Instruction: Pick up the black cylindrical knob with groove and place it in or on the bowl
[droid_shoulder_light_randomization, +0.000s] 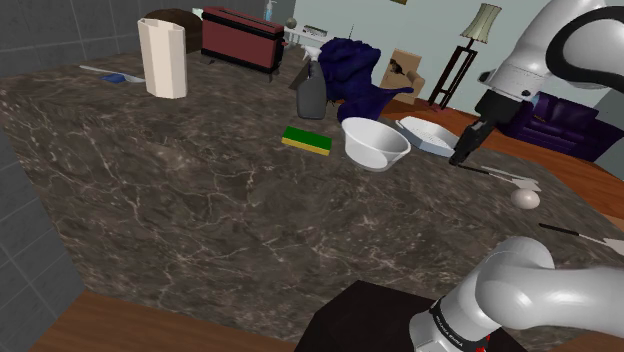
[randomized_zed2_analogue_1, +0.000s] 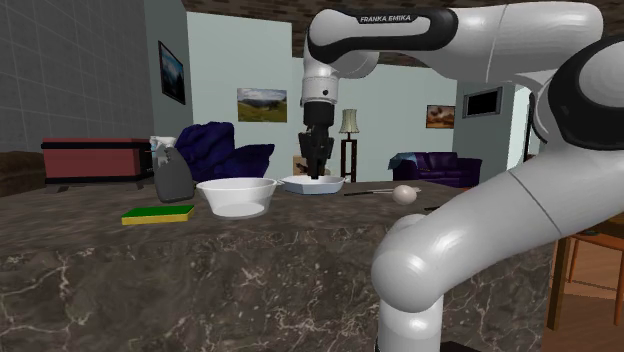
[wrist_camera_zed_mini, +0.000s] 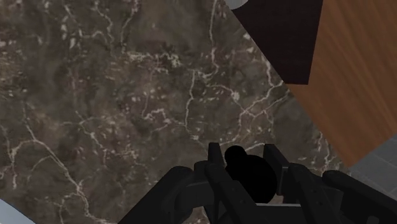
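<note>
Pinching the round knob (wrist_camera_zed_mini: 251, 179), my gripper (wrist_camera_zed_mini: 243, 156) could let it roll free mid-swing to the bowl (droid_shoulder_light_randomization: 375, 143), nine o'clock in the shoulder view.

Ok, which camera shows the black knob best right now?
The wrist view: the black knob shows round and close, clasped in the claw. In the shoulder and second exterior views it blends into the black claw and cannot be told apart.

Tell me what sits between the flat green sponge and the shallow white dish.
The round white bowl sits between the sponge and the dish, as the shoulder view shows.
</note>
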